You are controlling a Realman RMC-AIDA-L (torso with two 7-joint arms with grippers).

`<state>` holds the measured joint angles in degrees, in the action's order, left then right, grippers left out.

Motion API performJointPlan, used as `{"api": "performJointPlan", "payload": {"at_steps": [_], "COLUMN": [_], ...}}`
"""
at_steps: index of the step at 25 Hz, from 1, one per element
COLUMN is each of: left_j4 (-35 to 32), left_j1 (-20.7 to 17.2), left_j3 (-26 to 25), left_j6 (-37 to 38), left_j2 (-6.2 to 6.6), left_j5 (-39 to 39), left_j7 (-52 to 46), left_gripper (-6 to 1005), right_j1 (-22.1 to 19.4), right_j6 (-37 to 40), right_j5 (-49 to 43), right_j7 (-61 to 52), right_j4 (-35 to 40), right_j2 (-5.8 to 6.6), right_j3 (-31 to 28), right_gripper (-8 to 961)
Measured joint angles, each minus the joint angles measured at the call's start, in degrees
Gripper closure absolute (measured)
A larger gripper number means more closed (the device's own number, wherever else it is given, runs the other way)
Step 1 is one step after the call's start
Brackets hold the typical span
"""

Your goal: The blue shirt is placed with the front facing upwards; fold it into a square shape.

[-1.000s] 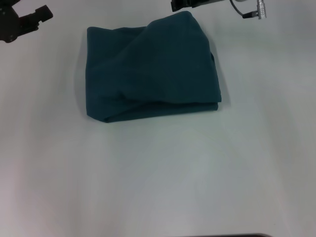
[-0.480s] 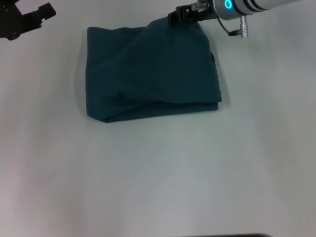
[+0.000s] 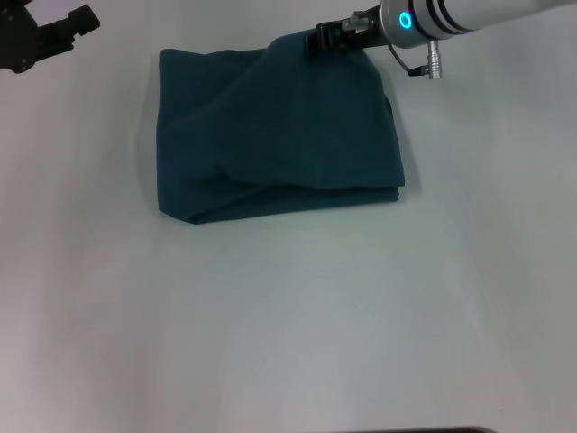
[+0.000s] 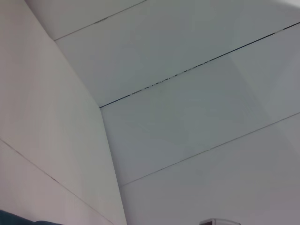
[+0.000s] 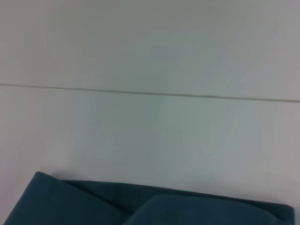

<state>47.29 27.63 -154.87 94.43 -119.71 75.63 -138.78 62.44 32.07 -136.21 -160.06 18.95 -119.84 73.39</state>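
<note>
Desk (image 3: 297, 325) surface nearest the robot is bare white. Beyond it lies the blue shirt (image 3: 279, 135), folded into a rough rectangle with plain teal cloth uppermost (no lettering shows). Its near edge shows stacked layers, slightly stepped at the corner on the robot's right. A loose diagonal ridge runs across the top layer toward the far right corner, which stands a little proud of the rest.

The right pincer (image 3: 326, 38) sits at that far right corner, touching or just above the cloth edge; whether it is clenched on fabric or released cannot be told. Its wrist camera looks across the shirt's (image 5: 154, 206) near edge to open desk in front of it.

The left pincer (image 3: 45, 41) hangs well apart from the shirt, off its far left corner, its fingers spread, holding nothing.

Judgement: the fold is nearly complete; what remains is squaring up. To do this well, the right pincer should draw the raised corner flat and outward in line with the far edge, low to the desk, so the lower layers are not dragged.
</note>
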Motion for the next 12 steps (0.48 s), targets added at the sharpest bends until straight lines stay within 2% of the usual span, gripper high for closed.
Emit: {"api": "performJointPlan", "payload": {"at_steps": [3, 5, 9, 12], "left_j4": [0.0, 0.0, 0.1, 0.1], "left_j1": [0.0, 0.0, -0.2, -0.4], "left_j3": [0.0, 0.0, 0.0, 0.0], "left_j6": [0.1, 0.3, 0.4, 0.4], "left_j2": [0.02, 0.02, -0.11, -0.05], "left_j5": [0.0, 0.0, 0.1, 0.1], "left_j7": [0.0, 0.0, 0.0, -0.1], "left_gripper": [37, 37, 37, 37], "right_j1": [-1.2, -3.6, -8.9, -11.0], "right_j6": [2.9, 6.0, 13.0, 19.1], "right_j5": [-0.1, 0.2, 0.5, 0.6], "right_j7": [-0.2, -0.2, -0.2, 0.2], "right_j4": [2.8, 7.9, 19.5, 25.1], "right_j2": [0.62, 0.90, 0.58, 0.51], "right_j3": [-0.3, -0.8, -2.6, -3.6], "right_gripper": [385, 385, 387, 388]}}
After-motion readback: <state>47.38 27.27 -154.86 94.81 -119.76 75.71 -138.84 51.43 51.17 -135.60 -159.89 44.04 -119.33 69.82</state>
